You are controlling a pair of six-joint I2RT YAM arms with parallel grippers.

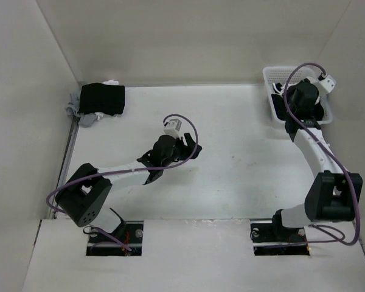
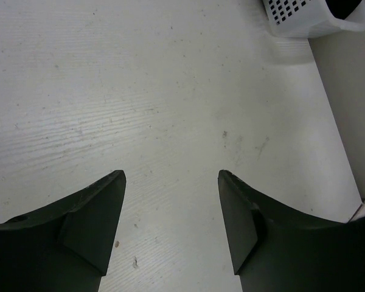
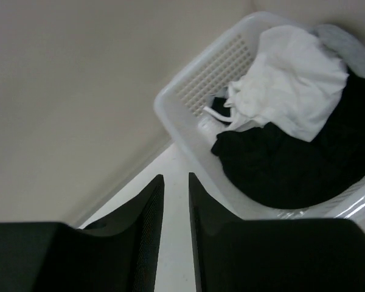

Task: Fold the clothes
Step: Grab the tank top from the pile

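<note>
Left gripper point(image 2: 171, 176) gapes wide over the table point(image 2: 109, 91). Right gripper point(image 3: 176, 177), slightly parted and empty, hovers above the two-o'clock basket point(image 3: 188, 79) holding a white garment point(image 3: 292, 79).

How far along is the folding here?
Done: a folded black stack sits at the far-left corner of the table. In hand: nothing; the left tool is open over bare table, the right tool empty at the basket. Left: the white garment and black clothes heaped inside.
</note>
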